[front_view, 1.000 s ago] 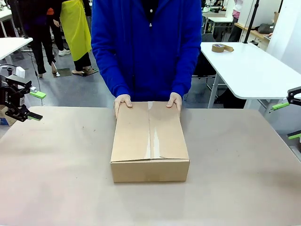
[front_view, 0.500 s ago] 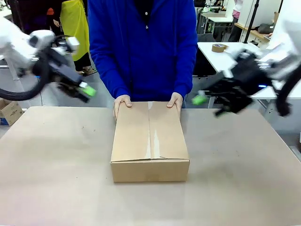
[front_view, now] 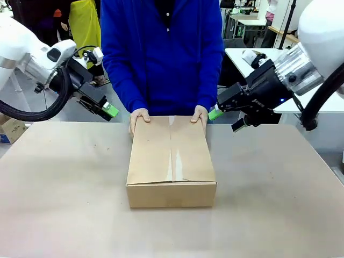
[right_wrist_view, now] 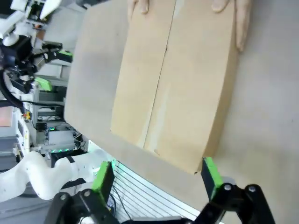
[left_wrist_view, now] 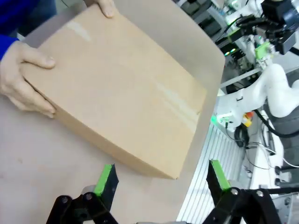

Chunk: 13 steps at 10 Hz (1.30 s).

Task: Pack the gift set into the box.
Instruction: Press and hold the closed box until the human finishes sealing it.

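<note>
Aloft, left tool (front_view: 107, 109) and right tool (front_view: 226, 120) spread wide, flanking box (front_view: 171, 161)

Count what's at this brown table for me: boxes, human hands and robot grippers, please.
Cardboard box: 1
Person's hands, on the box's far end: 2
Grippers, the left gripper and the right gripper: 2
Total: 5

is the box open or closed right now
Shut. The box has its top flaps lying flat, meeting along a centre seam, with the person's hands resting on its far edge. What is inside cannot be told.
</note>
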Each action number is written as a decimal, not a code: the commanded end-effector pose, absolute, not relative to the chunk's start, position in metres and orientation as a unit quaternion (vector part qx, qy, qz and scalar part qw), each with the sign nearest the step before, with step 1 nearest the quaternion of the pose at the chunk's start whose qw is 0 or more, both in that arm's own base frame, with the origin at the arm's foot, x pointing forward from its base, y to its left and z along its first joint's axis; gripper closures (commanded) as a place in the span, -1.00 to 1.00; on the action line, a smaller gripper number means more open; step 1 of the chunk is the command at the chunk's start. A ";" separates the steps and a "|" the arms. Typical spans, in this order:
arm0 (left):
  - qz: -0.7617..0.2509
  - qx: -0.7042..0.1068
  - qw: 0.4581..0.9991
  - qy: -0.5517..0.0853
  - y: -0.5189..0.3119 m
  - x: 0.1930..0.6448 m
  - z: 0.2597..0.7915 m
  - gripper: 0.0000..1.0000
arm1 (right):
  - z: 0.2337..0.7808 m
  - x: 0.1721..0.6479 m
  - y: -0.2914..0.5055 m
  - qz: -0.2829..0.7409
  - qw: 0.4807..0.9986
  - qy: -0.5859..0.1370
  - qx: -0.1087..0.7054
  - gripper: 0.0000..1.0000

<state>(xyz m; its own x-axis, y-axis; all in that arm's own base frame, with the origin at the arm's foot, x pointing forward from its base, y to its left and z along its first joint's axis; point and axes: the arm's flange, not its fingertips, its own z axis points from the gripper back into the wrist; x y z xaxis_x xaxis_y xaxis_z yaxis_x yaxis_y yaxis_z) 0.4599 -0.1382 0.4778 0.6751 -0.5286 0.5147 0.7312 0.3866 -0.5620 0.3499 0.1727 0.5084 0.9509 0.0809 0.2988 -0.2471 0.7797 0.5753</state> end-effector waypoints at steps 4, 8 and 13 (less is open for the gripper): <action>-0.622 -0.503 0.525 -0.291 -0.193 0.481 0.434 -1.00 | 0.445 0.403 0.193 0.296 0.581 -0.355 0.669 -1.00; -0.613 -0.467 0.543 -0.334 -0.207 0.479 0.436 -1.00 | 0.508 0.384 0.198 0.230 0.737 -0.345 0.533 -1.00; -0.611 -0.492 0.479 -0.394 -0.203 0.488 0.400 -1.00 | 0.400 0.431 0.204 0.469 0.613 -0.417 0.479 -1.00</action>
